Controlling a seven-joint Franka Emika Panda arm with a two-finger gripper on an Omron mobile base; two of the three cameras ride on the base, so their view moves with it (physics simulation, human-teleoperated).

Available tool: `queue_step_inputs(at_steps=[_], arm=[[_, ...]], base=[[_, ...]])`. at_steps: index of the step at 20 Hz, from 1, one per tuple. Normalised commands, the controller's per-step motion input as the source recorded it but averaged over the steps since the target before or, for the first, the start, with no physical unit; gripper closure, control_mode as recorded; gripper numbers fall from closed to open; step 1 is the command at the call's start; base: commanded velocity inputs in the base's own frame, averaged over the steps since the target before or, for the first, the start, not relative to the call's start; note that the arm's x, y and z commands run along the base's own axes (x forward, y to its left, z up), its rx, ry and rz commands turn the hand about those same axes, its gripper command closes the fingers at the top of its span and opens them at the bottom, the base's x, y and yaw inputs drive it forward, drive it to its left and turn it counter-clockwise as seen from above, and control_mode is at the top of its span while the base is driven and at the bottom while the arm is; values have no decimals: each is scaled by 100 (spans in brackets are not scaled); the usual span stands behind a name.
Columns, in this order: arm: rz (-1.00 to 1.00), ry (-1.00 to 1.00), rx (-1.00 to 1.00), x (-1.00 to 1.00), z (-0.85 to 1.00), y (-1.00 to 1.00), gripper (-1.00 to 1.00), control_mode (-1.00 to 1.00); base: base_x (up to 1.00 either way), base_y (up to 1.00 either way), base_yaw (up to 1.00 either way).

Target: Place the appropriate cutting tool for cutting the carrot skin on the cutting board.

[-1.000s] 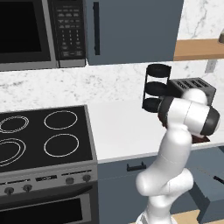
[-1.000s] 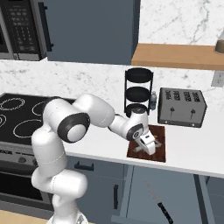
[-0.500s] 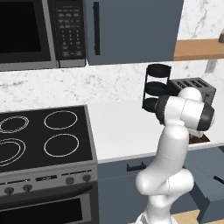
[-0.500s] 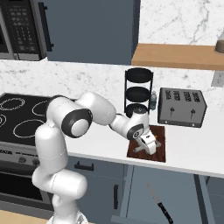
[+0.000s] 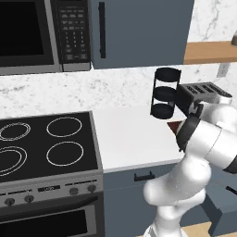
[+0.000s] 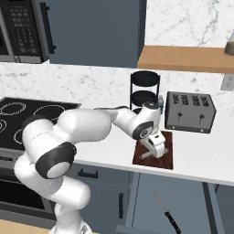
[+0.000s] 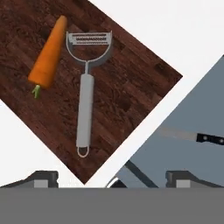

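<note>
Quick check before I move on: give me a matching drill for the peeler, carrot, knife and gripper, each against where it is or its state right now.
1 peeler
2 carrot
3 knife
4 gripper

A open, holding nothing
B lying on the board, handle beside the carrot
C off the board, in the grey space past the counter edge
D on the board, left of the peeler in the hand view

Pairs: 1-B, 2-D, 3-C, 4-A

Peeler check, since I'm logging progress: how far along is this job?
Looks essentially done. The peeler lies flat on the cutting board, beside the carrot. In hand: nothing; the gripper is open above the board, fingertips apart and empty. Left: probably only pulling the arm away. The knife sits off the board, untouched.
</note>
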Motion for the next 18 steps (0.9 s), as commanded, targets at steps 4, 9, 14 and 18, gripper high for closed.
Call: queue_step_inputs(at_steps=[4, 9, 14, 18], arm=[[25, -2, -1, -100, 46, 98, -100, -100], [25, -1, -8, -100, 11, 100, -100, -100], [22, -9, -13, -100, 4, 100, -100, -100], [14, -6, -13, -100, 13, 100, -100, -100]], base=[[0, 0, 0], [0, 0, 0], [0, 0, 0], [0, 0, 0]])
